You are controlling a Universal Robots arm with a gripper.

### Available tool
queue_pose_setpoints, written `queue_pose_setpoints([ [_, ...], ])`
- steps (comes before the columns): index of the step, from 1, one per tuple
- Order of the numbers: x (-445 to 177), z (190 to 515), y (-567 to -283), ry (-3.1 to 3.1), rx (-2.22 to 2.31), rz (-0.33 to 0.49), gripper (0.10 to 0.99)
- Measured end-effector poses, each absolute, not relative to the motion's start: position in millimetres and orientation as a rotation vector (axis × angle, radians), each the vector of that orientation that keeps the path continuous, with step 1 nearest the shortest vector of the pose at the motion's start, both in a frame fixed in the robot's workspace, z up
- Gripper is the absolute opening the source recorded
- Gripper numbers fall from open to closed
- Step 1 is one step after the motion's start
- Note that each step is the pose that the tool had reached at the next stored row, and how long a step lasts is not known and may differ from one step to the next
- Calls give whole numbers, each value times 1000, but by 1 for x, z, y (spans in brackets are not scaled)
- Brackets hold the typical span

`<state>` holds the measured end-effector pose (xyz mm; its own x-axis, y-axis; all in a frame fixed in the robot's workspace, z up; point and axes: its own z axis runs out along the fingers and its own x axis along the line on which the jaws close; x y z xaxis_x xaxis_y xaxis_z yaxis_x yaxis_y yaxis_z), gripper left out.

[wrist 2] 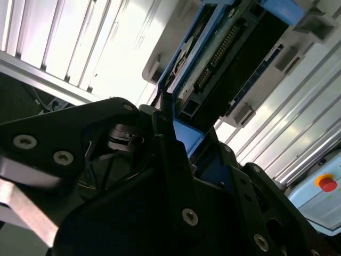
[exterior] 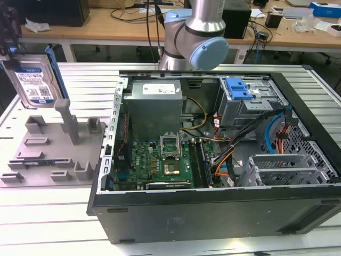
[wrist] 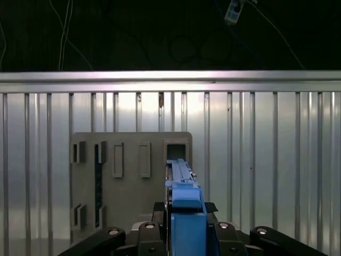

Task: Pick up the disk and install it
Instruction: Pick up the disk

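A ribbed aluminium table (exterior: 53,213) carries everything you're working over. Your gripper (wrist 2: 184,133) is clamped on the disk (exterior: 34,80), gripping its blue bracket as far as the second wrist view lets you judge (the contact itself is mostly hidden). The disk hangs below the gripper, upright on edge with its long axis near vertical, over the grey fixture plate (exterior: 48,154) and close to its tall post (exterior: 66,120). Just beside that plate, on the exterior view's right, lies the open computer case (exterior: 224,224), with a blue-tabbed drive cage (exterior: 240,96) toward the side away from the plate. Beyond the plate stand wooden workbenches (exterior: 106,24).
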<state>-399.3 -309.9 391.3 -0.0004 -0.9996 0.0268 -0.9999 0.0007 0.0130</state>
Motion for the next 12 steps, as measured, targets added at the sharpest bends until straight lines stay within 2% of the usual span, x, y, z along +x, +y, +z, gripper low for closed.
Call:
queue_pose_setpoints([
  [12, -395, 446, -310, -2203, 2201, 16, 365],
])
